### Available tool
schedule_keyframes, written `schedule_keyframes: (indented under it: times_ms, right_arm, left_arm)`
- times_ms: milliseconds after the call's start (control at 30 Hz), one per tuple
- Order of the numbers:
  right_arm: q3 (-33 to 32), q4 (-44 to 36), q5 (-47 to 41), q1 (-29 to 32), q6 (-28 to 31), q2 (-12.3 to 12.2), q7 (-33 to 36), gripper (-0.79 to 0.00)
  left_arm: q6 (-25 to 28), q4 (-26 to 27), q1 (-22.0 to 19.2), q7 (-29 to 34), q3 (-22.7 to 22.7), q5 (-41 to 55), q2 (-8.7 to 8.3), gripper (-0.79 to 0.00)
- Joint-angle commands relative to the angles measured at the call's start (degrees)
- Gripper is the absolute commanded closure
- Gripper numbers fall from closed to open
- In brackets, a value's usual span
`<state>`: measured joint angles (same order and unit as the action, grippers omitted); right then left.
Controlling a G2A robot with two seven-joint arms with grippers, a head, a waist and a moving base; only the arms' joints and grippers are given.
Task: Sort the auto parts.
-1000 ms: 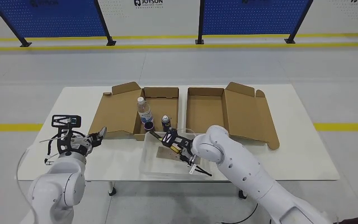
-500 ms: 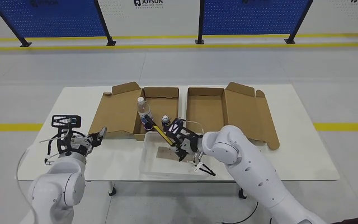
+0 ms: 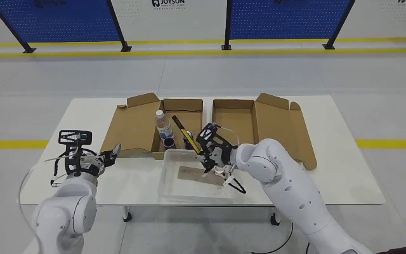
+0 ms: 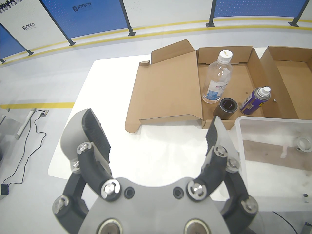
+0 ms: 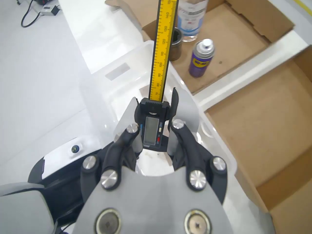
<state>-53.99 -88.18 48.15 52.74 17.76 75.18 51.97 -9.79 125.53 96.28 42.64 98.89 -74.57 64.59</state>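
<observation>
The left tool (image 4: 151,118) hangs wide-spread over the table (image 4: 109,86).

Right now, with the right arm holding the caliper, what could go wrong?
1. The right gripper holds the caliper by its display end only; the long beam could pivot or slip.
2. The beam reaches over the cardboard box, close to the upright bottle and spray can; a swing might topple them.

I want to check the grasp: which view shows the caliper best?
The right wrist view: the caliper sits large and central, its display body clamped in the right gripper. The top view shows it small, slanting over a cardboard box.
</observation>
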Motion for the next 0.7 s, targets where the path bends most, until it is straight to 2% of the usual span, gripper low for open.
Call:
schedule_keyframes:
  times_ms: [0,267,667]
  right_arm:
    - [-1.5,0.0,0.1,-0.3,-2.2,-0.1,-1.1,0.000]
    - [-7.3,1.9,0.3,-0.5,-9.5,-0.7,-4.8,0.000]
    - [-12.0,12.5,-3.6,-0.3,-13.7,-1.1,-8.4,0.000]
  left_arm:
    - [0.0,0.0,0.0,0.0,0.0,0.0,0.00,-0.785]
    - [0.0,0.0,0.0,0.0,0.0,0.0,0.00,-0.785]
    - [0.0,0.0,0.0,0.0,0.0,0.0,0.00,-0.785]
